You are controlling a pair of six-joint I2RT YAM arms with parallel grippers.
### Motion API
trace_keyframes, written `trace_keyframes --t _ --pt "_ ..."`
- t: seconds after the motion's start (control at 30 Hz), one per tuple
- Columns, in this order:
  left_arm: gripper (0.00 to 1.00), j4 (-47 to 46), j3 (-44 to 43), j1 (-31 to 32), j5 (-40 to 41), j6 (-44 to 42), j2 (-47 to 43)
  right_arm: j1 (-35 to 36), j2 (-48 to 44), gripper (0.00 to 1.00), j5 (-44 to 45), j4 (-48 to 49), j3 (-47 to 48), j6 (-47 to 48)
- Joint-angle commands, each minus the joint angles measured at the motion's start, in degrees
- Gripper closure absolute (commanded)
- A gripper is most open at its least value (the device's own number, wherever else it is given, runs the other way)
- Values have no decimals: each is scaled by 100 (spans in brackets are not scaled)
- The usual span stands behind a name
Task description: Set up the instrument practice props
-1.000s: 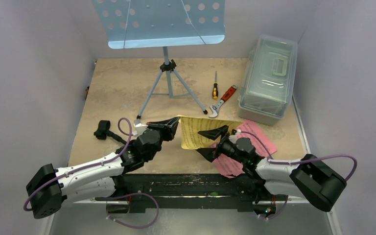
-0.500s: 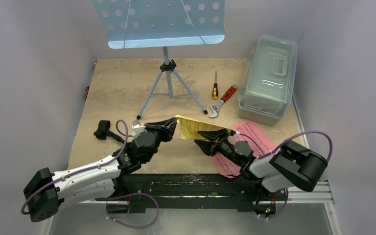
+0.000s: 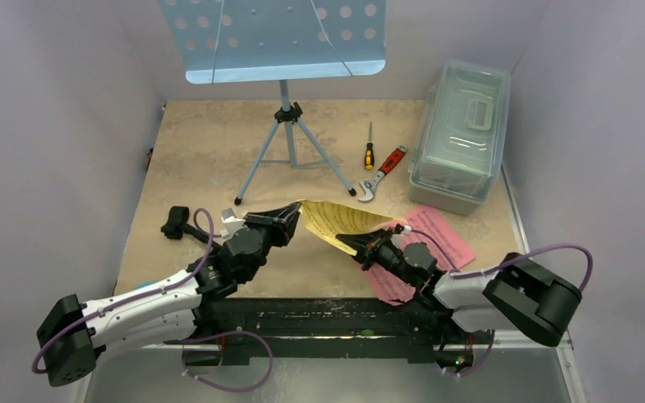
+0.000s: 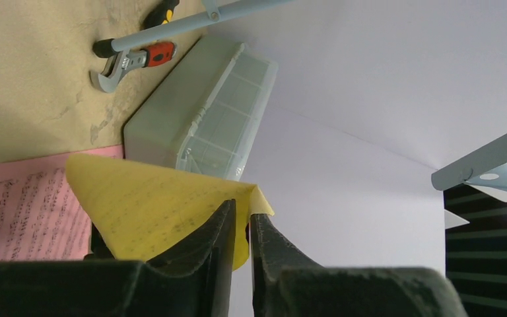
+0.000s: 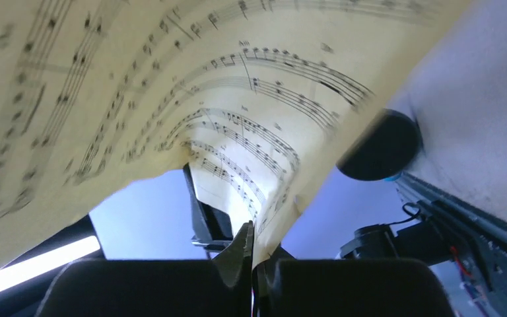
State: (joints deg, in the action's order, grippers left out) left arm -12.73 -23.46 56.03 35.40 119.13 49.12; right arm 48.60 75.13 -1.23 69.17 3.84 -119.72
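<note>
Two grippers hold the yellow page (image 3: pixel 336 220), lifted off the tabletop (image 3: pixel 201 151). The right gripper (image 3: pixel 348 242), fingers wide a second ago, has closed on its near edge. The left gripper (image 3: pixel 290 214) is starting to open at its left edge. The pink page (image 3: pixel 445 231) lies alongside, and the music stand (image 3: pixel 277 38) stands behind.

A second ago the right gripper (image 3: pixel 346 242) stood with its jaws gaping just left of the pink page (image 3: pixel 442 232). It has since closed, pinching the yellow page's (image 3: pixel 338 220) near edge, and has reached a little farther from the pink page. The right elbow swung in toward the pink page and back out again. The yellow page, then lying flatter, now bows up in a narrower band. The left gripper (image 3: pixel 294 211), on the sheet's far corner, has drawn slightly away from the pink page.
</note>
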Motion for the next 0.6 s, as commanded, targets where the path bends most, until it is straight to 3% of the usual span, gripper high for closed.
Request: trace_keyframes --t 0.0,0.03,0.1,0.17,0.27,0.37,0.5,0.57 --pt "70 1067 -41 -13 -14 -663 -524 6 -780 100 56 -1182 141 249" --pt "55 1718 -169 -13 -156 -900 -642 -23 -1004 100 101 -1555 207 500" --pt "35 3078 -505 -13 -285 -1392 -821 -97 -1533 100 110 -2662 529 1228" --pt "25 4530 -947 -13 -240 -1892 -891 -96 -1971 100 321 -4015 1042 2286" --pt "20 6037 -1535 -9 162 -2646 -838 -111 -2163 100 717 -5547 1898 4319" --pt "15 6598 -1923 -13 506 -3467 -738 -131 -2083 100 550 -6250 2607 6394" --pt "14 6242 -2331 -13 512 -4642 -712 -140 -1847 100 -212 -7191 3422 8502" --pt "13 5998 -2576 -13 436 -4991 -683 -140 -1858 100 -467 -7663 3707 9053"
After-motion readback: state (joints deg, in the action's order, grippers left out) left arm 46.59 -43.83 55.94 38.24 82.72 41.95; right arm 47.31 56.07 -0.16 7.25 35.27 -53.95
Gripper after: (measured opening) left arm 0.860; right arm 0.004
